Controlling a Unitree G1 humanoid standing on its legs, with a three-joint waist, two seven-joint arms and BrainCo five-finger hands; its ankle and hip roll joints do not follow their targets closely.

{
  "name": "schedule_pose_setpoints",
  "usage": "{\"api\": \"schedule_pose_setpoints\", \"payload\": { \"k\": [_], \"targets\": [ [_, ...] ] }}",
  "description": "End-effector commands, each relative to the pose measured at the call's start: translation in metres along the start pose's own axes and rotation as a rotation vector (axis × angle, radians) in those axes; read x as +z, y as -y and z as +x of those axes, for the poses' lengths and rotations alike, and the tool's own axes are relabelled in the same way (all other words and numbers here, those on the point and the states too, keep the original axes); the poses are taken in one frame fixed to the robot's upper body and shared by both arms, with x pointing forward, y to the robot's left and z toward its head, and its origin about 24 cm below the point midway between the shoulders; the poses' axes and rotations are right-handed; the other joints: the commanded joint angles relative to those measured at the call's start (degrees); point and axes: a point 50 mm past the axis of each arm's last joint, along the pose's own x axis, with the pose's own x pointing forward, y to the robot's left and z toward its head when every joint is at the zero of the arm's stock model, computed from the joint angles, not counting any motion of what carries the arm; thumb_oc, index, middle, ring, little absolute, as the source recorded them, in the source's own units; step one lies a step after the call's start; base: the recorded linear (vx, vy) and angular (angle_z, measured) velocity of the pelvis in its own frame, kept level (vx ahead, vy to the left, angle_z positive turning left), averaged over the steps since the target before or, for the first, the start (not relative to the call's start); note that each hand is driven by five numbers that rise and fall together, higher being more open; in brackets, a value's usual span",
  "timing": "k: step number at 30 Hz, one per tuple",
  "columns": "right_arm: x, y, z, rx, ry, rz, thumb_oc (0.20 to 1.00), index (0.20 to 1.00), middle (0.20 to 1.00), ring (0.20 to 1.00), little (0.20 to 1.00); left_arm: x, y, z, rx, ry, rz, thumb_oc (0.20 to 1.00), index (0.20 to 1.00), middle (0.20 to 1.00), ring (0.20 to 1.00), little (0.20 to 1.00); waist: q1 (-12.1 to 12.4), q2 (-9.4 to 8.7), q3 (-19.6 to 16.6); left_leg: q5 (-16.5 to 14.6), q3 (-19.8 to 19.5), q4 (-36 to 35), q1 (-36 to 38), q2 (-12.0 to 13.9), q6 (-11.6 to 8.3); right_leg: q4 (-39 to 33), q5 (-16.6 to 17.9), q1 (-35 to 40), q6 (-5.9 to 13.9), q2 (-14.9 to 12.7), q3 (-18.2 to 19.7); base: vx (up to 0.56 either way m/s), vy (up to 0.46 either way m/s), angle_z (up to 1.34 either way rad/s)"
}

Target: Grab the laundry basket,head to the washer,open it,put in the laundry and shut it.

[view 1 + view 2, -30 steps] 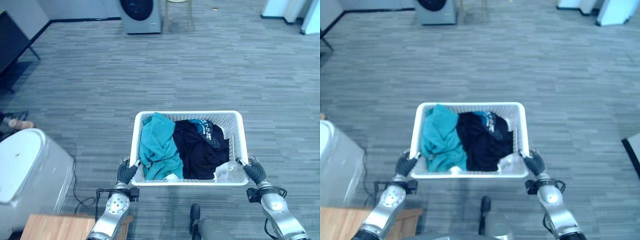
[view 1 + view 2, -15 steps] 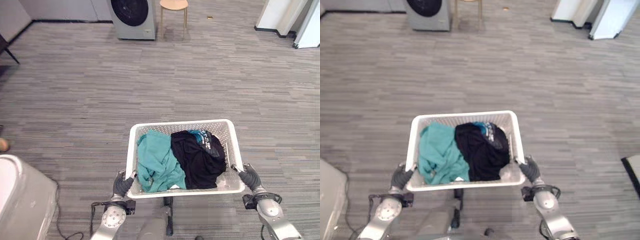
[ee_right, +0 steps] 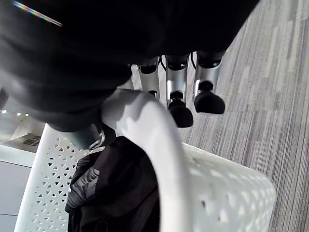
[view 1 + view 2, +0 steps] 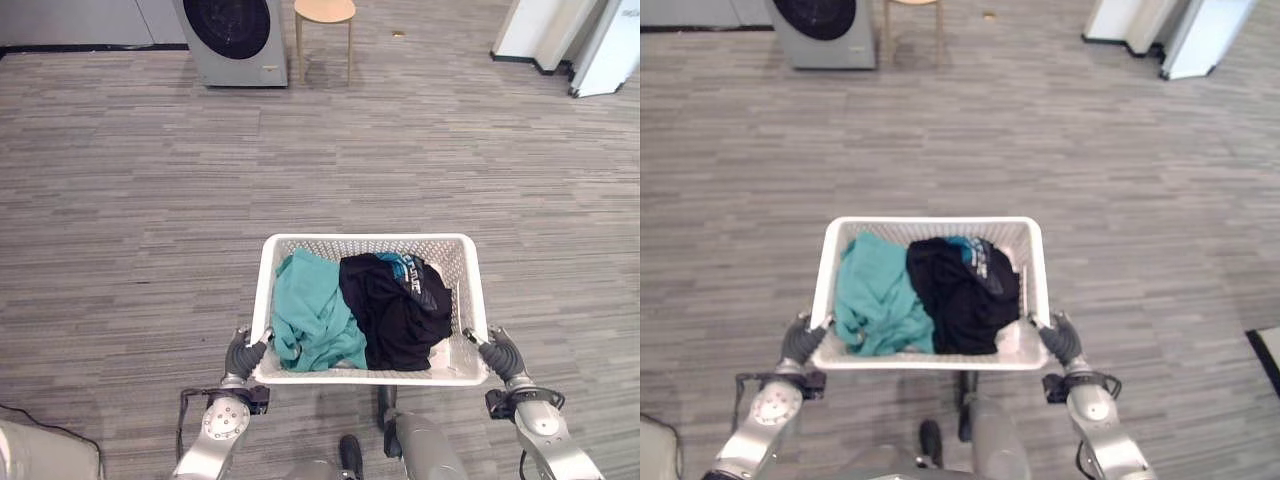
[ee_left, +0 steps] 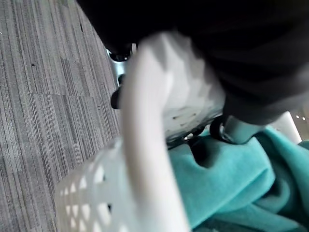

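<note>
A white perforated laundry basket (image 4: pixel 370 240) hangs above the grey floor just in front of me. A teal cloth (image 4: pixel 310 315) fills its left half and a black garment (image 4: pixel 395 310) its right half. My left hand (image 4: pixel 243 355) grips the near left corner and my right hand (image 4: pixel 497 355) the near right corner. In the right wrist view the fingers (image 3: pixel 176 92) curl under the rim (image 3: pixel 164 145) with the thumb over it. The left wrist view has the rim (image 5: pixel 145 145) and the teal cloth (image 5: pixel 241 183) up close. The grey washer (image 4: pixel 235 35) with its dark round door stands far ahead, to the left.
A small wooden stool (image 4: pixel 325 12) stands just right of the washer. White furniture (image 4: pixel 590 40) lines the far right corner. A pale rounded object (image 4: pixel 40 455) sits at my lower left. Open grey plank floor lies between me and the washer.
The camera has moved forward and turned, so the washer and stool show more fully and nearer. The pale object at lower left has slid almost out of view. Both hands still hold the basket.
</note>
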Motion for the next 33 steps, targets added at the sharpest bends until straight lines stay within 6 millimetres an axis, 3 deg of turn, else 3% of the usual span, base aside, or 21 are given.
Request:
{"api": "schedule_pose_setpoints", "payload": {
  "k": [1, 3, 4, 5, 6, 8, 10, 11, 12, 13, 14, 18, 21, 22, 25, 27, 29, 31, 33],
  "targets": [
    [0.067, 0.003, 0.017, 0.008, 0.352, 0.167, 0.200, 0.200, 0.200, 0.200, 0.200, 0.037, -0.001, -0.004, -0.037, 0.216, -0.047, 0.200, 0.200, 0.200, 0.200, 0.200, 1.20, -1.27, -2.92, -1.33, -10.37, -0.93, 5.98, 5.55, -5.85, -1.12, 6.15, 9.15, 2.18, -1.11, 1.39, 0.44, -0.154, 0.40],
    [0.063, 0.005, 0.016, -0.002, 0.337, 0.168, 0.200, 0.200, 0.200, 0.200, 0.200, 0.035, 0.003, -0.005, -0.042, 0.208, -0.071, 0.200, 0.200, 0.200, 0.200, 0.200, 0.94, -0.84, -3.31, -0.54, -10.47, 2.74, 5.20, 6.16, -6.98, -0.90, 6.45, 10.17, 1.50, -1.01, 1.46, 0.33, -0.145, 0.57],
    [0.065, 0.008, 0.018, -0.007, 0.343, 0.174, 0.200, 0.200, 0.200, 0.200, 0.200, 0.033, 0.004, -0.006, -0.047, 0.198, -0.097, 0.200, 0.200, 0.200, 0.200, 0.200, 1.05, -0.52, -3.61, 3.21, -9.71, 10.45, 2.93, 7.58, -9.10, -1.88, 6.12, 12.56, 0.50, -0.86, 0.64, 0.33, -0.170, 0.75],
    [0.065, 0.009, 0.018, -0.006, 0.346, 0.174, 0.200, 0.200, 0.200, 0.200, 0.200, 0.032, 0.005, -0.007, -0.044, 0.191, -0.115, 0.200, 0.200, 0.200, 0.200, 0.200, 1.19, -0.67, -3.61, 5.31, -9.00, 15.01, 0.88, 8.70, -9.61, -2.40, 5.55, 14.04, -0.36, -0.80, 0.62, 0.45, -0.235, 0.54],
    [0.064, 0.011, 0.018, -0.012, 0.339, 0.171, 0.200, 0.200, 0.200, 0.200, 0.200, 0.031, 0.003, -0.008, -0.045, 0.186, -0.124, 0.200, 0.200, 0.200, 0.200, 0.200, 1.47, -0.88, -3.65, 6.85, -7.98, 18.67, -0.65, 9.71, -9.56, -2.92, 4.83, 15.57, -1.00, -0.59, 0.25, 0.33, -0.172, 0.07],
    [0.064, 0.013, 0.020, -0.020, 0.331, 0.157, 0.200, 0.200, 0.200, 0.200, 0.200, 0.029, 0.003, -0.009, -0.045, 0.174, -0.130, 0.200, 0.200, 0.200, 0.200, 0.200, 2.11, -1.69, -3.45, 6.14, -5.60, 22.41, -3.87, 10.12, -8.70, -3.43, 3.48, 17.96, -1.64, -1.07, 0.00, 0.31, -0.139, -0.01],
    [0.064, 0.014, 0.021, -0.023, 0.328, 0.154, 0.200, 0.200, 0.200, 0.200, 0.200, 0.028, 0.004, -0.008, -0.046, 0.167, -0.134, 0.200, 0.200, 0.200, 0.200, 0.200, 2.65, -2.08, -3.33, 4.49, -4.51, 21.82, -6.23, 9.54, -7.99, -3.54, 2.78, 19.07, -1.54, -1.41, -0.04, 0.27, -0.043, 0.24],
    [0.065, 0.016, 0.021, -0.030, 0.330, 0.149, 0.200, 0.200, 0.200, 0.200, 0.200, 0.028, 0.005, -0.008, -0.058, 0.164, -0.121, 0.200, 0.200, 0.200, 0.200, 0.200, 3.35, -2.37, -3.46, 1.60, -3.35, 16.39, -8.71, 8.21, -6.75, -4.19, 1.79, 20.71, -0.92, -1.74, -0.13, 0.22, 0.004, -0.04],
    [0.064, 0.016, 0.021, -0.030, 0.330, 0.149, 0.200, 0.200, 0.200, 0.200, 0.200, 0.028, 0.005, -0.008, -0.058, 0.163, -0.121, 0.200, 0.200, 0.200, 0.200, 0.200, 3.37, -2.40, -3.43, 1.55, -3.32, 16.12, -8.42, 8.09, -6.67, -4.25, 1.68, 20.90, -0.83, -1.84, -0.13, 0.42, 0.033, -0.28],
    [0.062, 0.018, 0.021, -0.046, 0.316, 0.151, 0.200, 0.200, 0.200, 0.200, 0.200, 0.031, 0.005, -0.008, -0.068, 0.177, -0.106, 0.200, 0.200, 0.200, 0.200, 0.200, 4.07, -1.67, -3.38, 5.17, -2.08, 8.04, -11.67, 7.30, -7.14, -5.04, 0.80, 23.42, -0.47, -0.96, -0.20, 0.30, 0.049, -0.14],
    [0.060, 0.017, 0.022, -0.045, 0.309, 0.147, 0.200, 0.200, 0.200, 0.200, 0.200, 0.031, 0.004, -0.008, -0.061, 0.178, -0.099, 0.200, 0.200, 0.200, 0.200, 0.200, 4.70, -1.30, -3.15, 7.69, -1.68, 4.79, -12.44, 7.04, -7.67, -5.11, 0.40, 24.16, -0.42, -0.54, -0.18, 0.41, 0.091, -0.10],
    [0.061, 0.014, 0.023, -0.037, 0.313, 0.137, 0.200, 0.200, 0.200, 0.200, 0.200, 0.031, 0.006, -0.010, -0.075, 0.181, -0.090, 0.200, 0.200, 0.200, 0.200, 0.200, 5.37, -0.84, -3.78, 6.68, -4.89, 3.88, -10.32, 6.07, -6.79, -1.81, -1.92, 25.14, -0.15, -0.13, 0.89, 0.27, 0.103, -0.43],
    [0.065, 0.010, 0.024, -0.015, 0.329, 0.140, 0.200, 0.200, 0.200, 0.200, 0.200, 0.030, 0.004, -0.011, -0.083, 0.181, -0.068, 0.200, 0.200, 0.200, 0.200, 0.200, 5.49, -0.93, -4.54, 4.52, -5.28, 2.41, -6.71, 5.28, -4.51, 8.71, -2.01, 22.74, 1.27, -0.33, 2.15, 0.28, 0.108, -0.60],
    [0.069, 0.006, 0.025, 0.005, 0.344, 0.140, 0.200, 0.200, 0.200, 0.200, 0.200, 0.033, 0.000, -0.009, -0.076, 0.189, -0.041, 0.200, 0.200, 0.200, 0.200, 0.200, 5.15, -1.13, -4.44, 3.41, -5.07, 1.70, -4.60, 5.35, -3.65, 14.06, 0.18, 19.74, 2.91, -0.41, 2.42, 0.24, 0.065, -0.40],
    [0.073, 0.002, 0.027, 0.021, 0.354, 0.146, 0.200, 0.200, 0.200, 0.200, 0.200, 0.033, -0.004, -0.008, -0.057, 0.191, -0.030, 0.200, 0.200, 0.200, 0.200, 0.200, 4.96, -0.89, -4.27, 2.28, -3.95, 0.37, -2.06, 5.66, -3.01, 16.91, 2.12, 15.32, 3.71, -1.26, 0.96, 0.24, 0.021, -0.22],
    [0.077, 0.000, 0.029, 0.030, 0.365, 0.172, 0.200, 0.200, 0.200, 0.200, 0.200, 0.033, -0.007, -0.009, -0.038, 0.188, -0.044, 0.200, 0.200, 0.200, 0.200, 0.200, 4.43, -0.07, -4.17, 1.30, -2.89, -1.89, 1.33, 6.55, -3.38, 12.26, 1.84, 11.55, 3.05, -2.71, -3.94, 0.33, -0.024, -0.48],
    [0.076, 0.001, 0.029, 0.028, 0.363, 0.176, 0.200, 0.200, 0.200, 0.200, 0.200, 0.032, -0.008, -0.009, -0.034, 0.185, -0.048, 0.200, 0.200, 0.200, 0.200, 0.200, 4.27, -0.04, -4.15, 0.80, -2.84, -2.29, 2.33, 6.64, -3.51, 10.05, 1.87, 10.86, 2.91, -3.02, -4.66, 0.28, -0.062, -0.42],
    [0.072, 0.003, 0.028, 0.013, 0.347, 0.184, 0.200, 0.200, 0.200, 0.200, 0.200, 0.028, -0.011, -0.009, -0.003, 0.170, -0.061, 0.200, 0.200, 0.200, 0.200, 0.200, 3.27, 0.10, -3.47, -1.39, -4.12, -3.40, 6.83, 7.36, -5.02, 0.43, 5.22, 6.95, 3.87, -4.53, -5.32, 0.58, -0.174, 0.02],
    [0.072, 0.004, 0.027, 0.009, 0.349, 0.188, 0.200, 0.200, 0.200, 0.200, 0.200, 0.028, -0.012, -0.008, 0.004, 0.172, -0.059, 0.200, 0.200, 0.200, 0.200, 0.200, 2.97, 0.25, -3.36, -2.20, -4.67, -3.75, 8.07, 7.90, -5.55, -1.42, 6.06, 6.53, 4.47, -5.16, -5.15, 0.37, -0.164, 0.14]
  ]
}}
